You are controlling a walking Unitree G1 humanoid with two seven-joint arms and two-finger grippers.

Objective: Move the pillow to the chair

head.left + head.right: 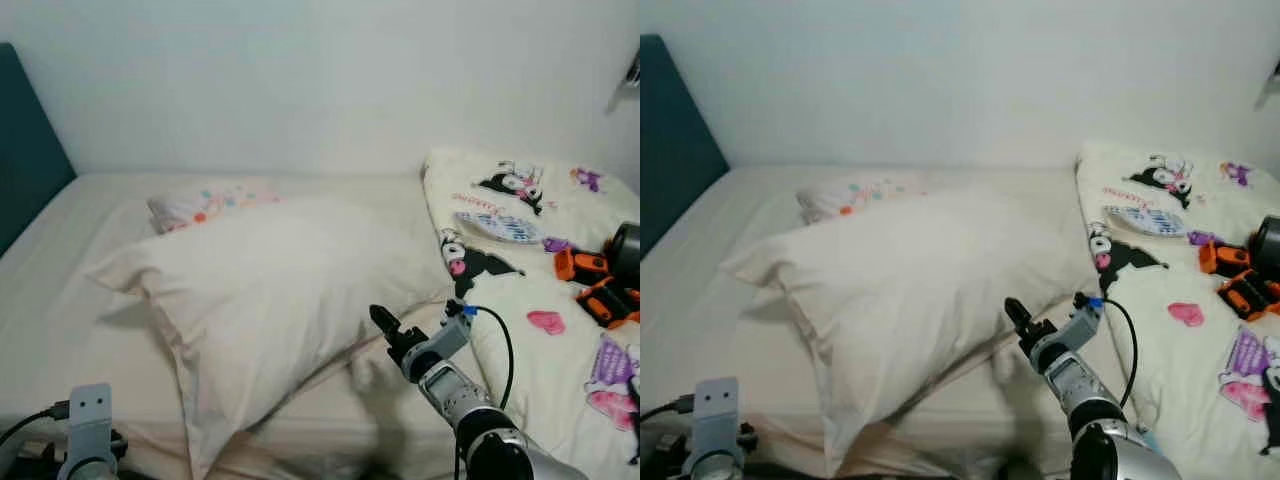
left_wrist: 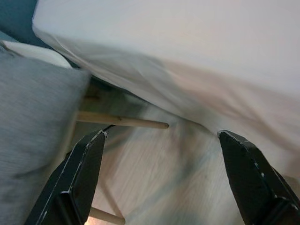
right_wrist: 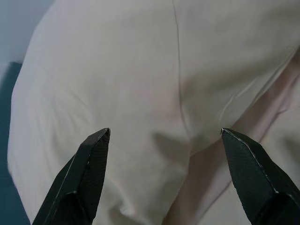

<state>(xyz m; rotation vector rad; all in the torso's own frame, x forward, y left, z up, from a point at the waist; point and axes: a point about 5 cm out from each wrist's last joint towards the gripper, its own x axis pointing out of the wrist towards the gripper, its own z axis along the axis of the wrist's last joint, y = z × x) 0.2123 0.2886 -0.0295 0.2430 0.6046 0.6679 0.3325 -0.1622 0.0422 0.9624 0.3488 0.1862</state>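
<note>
— What sort of place is this?

— A bedroom in a home. A bed [image 1: 60, 300] with a pale sheet stands against a plain white wall [image 1: 320, 70], with a dark teal headboard [image 1: 25, 150] at one end.

— Anything else that says so?

— A big cream pillow [image 1: 270, 290] lies on it, a smaller patterned one [image 1: 200, 205] behind, and a quilt [image 1: 540, 300] printed with cartoon characters beside them.

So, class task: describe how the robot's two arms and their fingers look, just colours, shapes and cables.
The right arm is a silver, ribbed cylinder with a black joint near the bottom edge, a thin black cable looping to a blue connector, and a right gripper in black. The left arm shows a silver bracket with a black cable. In the wrist views, the fingers of each, including the left gripper, are long, black, tapering wedges with scuffed pale edges.
</note>
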